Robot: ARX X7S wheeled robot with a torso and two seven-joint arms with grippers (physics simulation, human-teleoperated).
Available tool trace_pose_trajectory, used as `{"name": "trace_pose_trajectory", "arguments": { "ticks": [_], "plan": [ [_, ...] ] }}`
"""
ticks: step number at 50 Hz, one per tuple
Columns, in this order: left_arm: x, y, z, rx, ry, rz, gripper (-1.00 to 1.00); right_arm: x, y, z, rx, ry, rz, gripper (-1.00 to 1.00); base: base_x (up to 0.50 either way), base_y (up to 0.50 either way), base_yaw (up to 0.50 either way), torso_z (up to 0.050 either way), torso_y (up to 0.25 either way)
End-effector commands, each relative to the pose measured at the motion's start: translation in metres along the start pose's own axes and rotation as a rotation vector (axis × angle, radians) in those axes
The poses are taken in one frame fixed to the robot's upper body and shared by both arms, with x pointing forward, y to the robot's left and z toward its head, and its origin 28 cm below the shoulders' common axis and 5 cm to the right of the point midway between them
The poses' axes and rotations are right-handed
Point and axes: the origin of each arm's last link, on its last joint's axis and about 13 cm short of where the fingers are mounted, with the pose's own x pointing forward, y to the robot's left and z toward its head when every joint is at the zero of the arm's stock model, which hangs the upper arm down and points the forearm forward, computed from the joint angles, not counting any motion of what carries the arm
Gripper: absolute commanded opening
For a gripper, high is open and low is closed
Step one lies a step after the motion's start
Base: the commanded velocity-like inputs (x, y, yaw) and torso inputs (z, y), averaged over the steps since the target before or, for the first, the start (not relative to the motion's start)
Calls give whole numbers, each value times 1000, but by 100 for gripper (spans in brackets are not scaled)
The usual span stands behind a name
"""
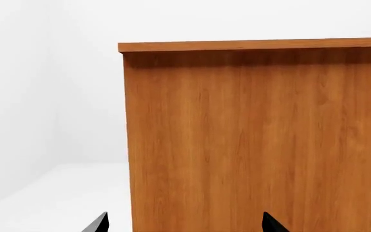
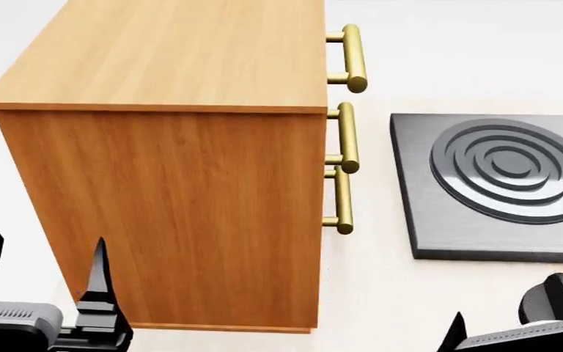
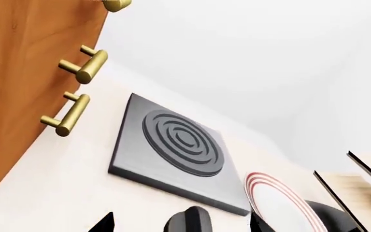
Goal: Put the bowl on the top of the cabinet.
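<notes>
The cabinet point(image 2: 174, 191), tall and orange-brown with brass bar handles point(image 2: 345, 136) on its right face, fills the left half of the head view; its flat top point(image 2: 184, 51) is bare. The bowl is out of view in every frame. My left gripper point(image 2: 42, 264) is open low in front of the cabinet's near side. In the left wrist view that gripper point(image 1: 185, 224) faces the wood panel point(image 1: 256, 145) with nothing between its fingers. My right gripper point(image 3: 180, 224) is open near the tabletop to the right of the cabinet, one fingertip point(image 2: 454, 326) showing in the head view.
A dark grey square slab with raised concentric rings point(image 2: 501, 183) lies right of the cabinet. A small dark rounded object point(image 3: 189, 220) stands ahead of the right gripper. Farther right stands a white plate with red rings point(image 3: 282, 203) by a pale wood rack point(image 3: 359, 188).
</notes>
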Motion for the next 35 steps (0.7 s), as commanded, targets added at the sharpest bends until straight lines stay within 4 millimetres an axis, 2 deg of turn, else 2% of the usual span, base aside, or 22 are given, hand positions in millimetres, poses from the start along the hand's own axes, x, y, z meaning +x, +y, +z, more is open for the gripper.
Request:
{"name": "trace_pose_trajectory", "arguments": {
  "ticks": [1,35],
  "plan": [
    [0,-1,0,3,0,-4,100,-4,0,-9,3,53,14,100,0,0,0,0,0],
    [1,-1,-2,6,4,-5,100,-10,9,-30,14,148,73,100,0,0,0,0,0]
  ]
}}
